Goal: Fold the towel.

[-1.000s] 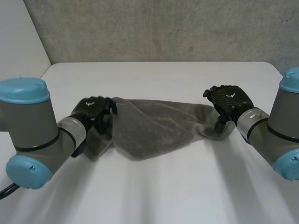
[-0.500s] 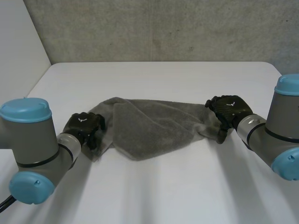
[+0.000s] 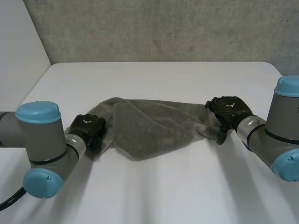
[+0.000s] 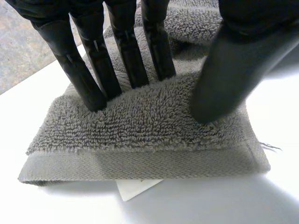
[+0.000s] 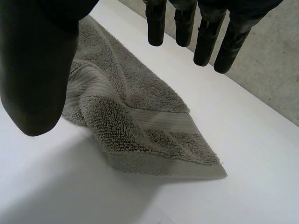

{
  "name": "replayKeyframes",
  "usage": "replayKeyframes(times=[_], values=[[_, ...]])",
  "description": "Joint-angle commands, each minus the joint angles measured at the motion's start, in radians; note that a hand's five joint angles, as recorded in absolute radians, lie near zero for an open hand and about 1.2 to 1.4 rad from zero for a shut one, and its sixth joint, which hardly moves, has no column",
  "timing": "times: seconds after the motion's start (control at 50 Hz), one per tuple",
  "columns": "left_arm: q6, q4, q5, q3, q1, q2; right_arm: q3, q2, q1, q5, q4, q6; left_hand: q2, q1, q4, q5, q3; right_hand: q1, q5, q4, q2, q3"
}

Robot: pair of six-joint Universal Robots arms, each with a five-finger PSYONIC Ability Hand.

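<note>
Grey towel point(image 3: 149, 127) under left hand point(image 3: 87, 129), seemingly pressed

My left arm point(image 3: 46, 142) and right arm point(image 3: 273, 135) are grey cylinders with round light-blue caps point(image 3: 37, 112) and silver wrist bands. My left hand point(image 3: 86, 128) and right hand point(image 3: 230, 109) are black, each with a small white mark on its back. The fingers point(image 4: 126, 46) are slim rods and the thumb point(image 4: 233, 70) is thicker.

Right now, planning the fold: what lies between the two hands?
In the head view, the grey towel spans the table between the left hand and the right hand; nothing else.
</note>
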Motion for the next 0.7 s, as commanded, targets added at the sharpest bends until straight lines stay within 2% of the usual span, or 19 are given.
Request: replayKeyframes(times=[0.02, 0.18, 0.42, 0.44, 0.46, 0.7], values=[[-0.003, -0.001, 0.000, 0.020, 0.006, -0.002, 0.001, 0.000, -0.001, -0.012, 0.001, 0.000, 0.305, 0.294, 0.296, 0.134, 0.302, 0.052, 0.049, 0.035, 0.042, 0.048], [-0.015, 0.001, -0.005, 0.018, 0.021, 0.012, 0.008, -0.001, -0.001, -0.039, 0.013, -0.021, 0.306, 0.294, 0.296, 0.135, 0.303, 0.158, 0.155, 0.141, 0.148, 0.154], [-0.003, -0.001, -0.006, -0.002, 0.020, 0.026, 0.011, -0.001, -0.007, -0.065, 0.011, -0.029, 0.306, 0.294, 0.296, 0.135, 0.303, 0.158, 0.155, 0.141, 0.148, 0.154], [-0.003, -0.001, -0.005, -0.003, 0.020, 0.026, 0.011, -0.001, -0.007, -0.065, 0.011, -0.029, 0.076, 0.065, 0.067, -0.094, 0.074, 0.158, 0.155, 0.141, 0.148, 0.154], [-0.001, 0.001, -0.005, -0.003, 0.018, 0.026, 0.011, -0.001, -0.007, -0.065, 0.011, -0.029, -0.063, -0.074, -0.072, -0.233, -0.065, 0.158, 0.155, 0.141, 0.148, 0.154], [0.000, 0.001, -0.005, 0.000, 0.017, 0.011, 0.011, -0.001, -0.003, -0.065, 0.011, -0.029, -0.123, -0.134, -0.132, -0.293, -0.125, 0.158, 0.155, 0.141, 0.148, 0.154]])
